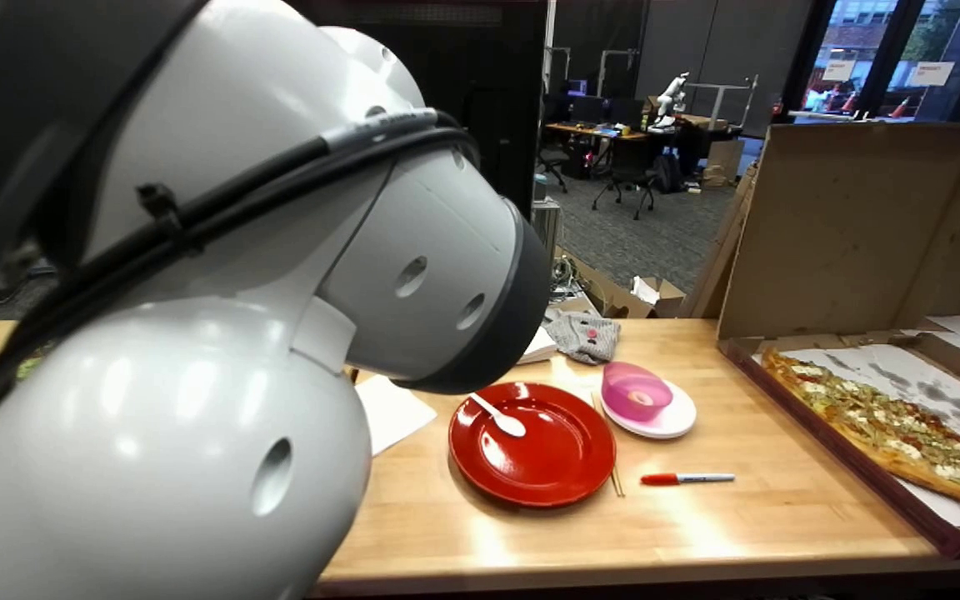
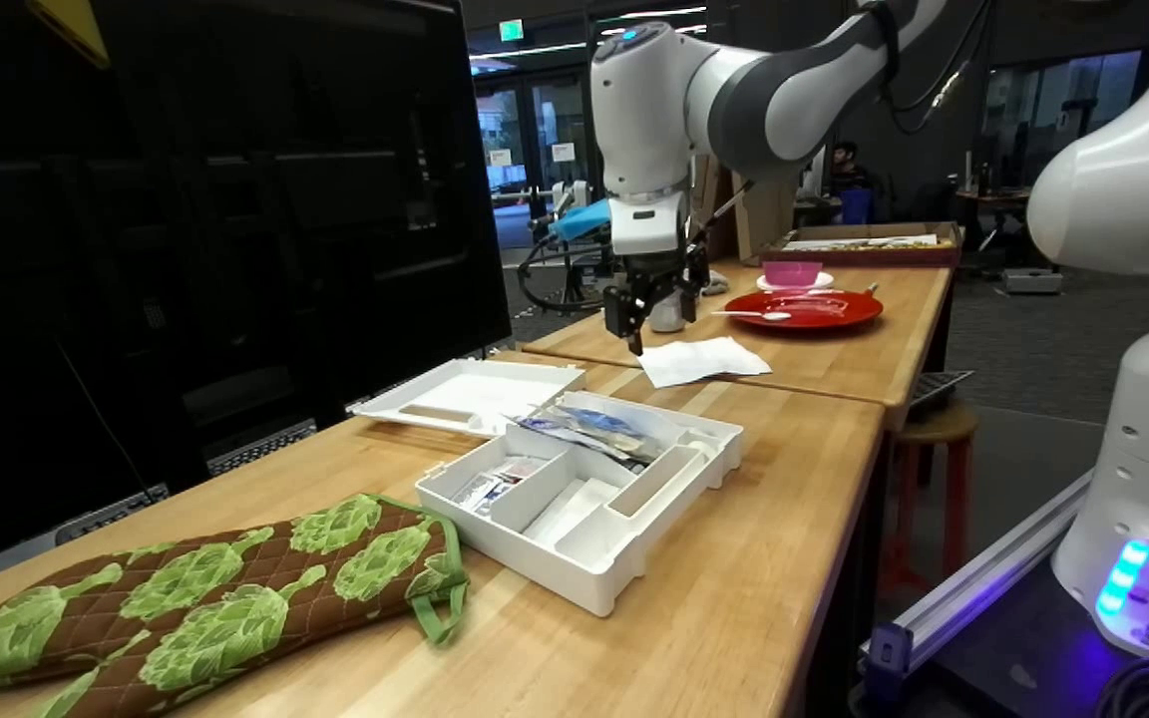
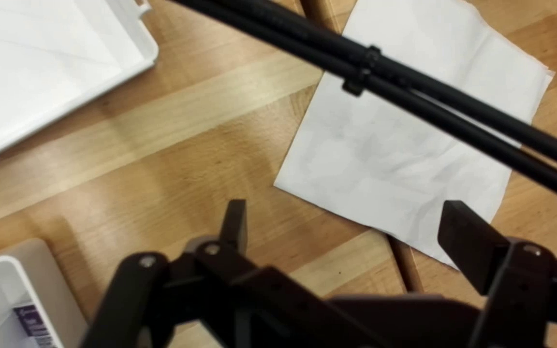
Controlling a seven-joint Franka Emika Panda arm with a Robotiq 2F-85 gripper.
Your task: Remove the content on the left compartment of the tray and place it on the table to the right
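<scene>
The white tray sits on the light wooden table; its corner shows in the wrist view. Small packets lie in one compartment, blue and clear packages in another, and flat white items in a third. My gripper is open and empty, pointing down above the table beyond the tray, near a white napkin. In the wrist view the fingers are wide apart, with table and napkin below. The arm hides tray and gripper in an exterior view.
The tray's lid lies beside it. A patterned oven mitt is at the near end. A red plate with a white spoon, pink bowl, marker and pizza box are farther along. A black screen borders the table.
</scene>
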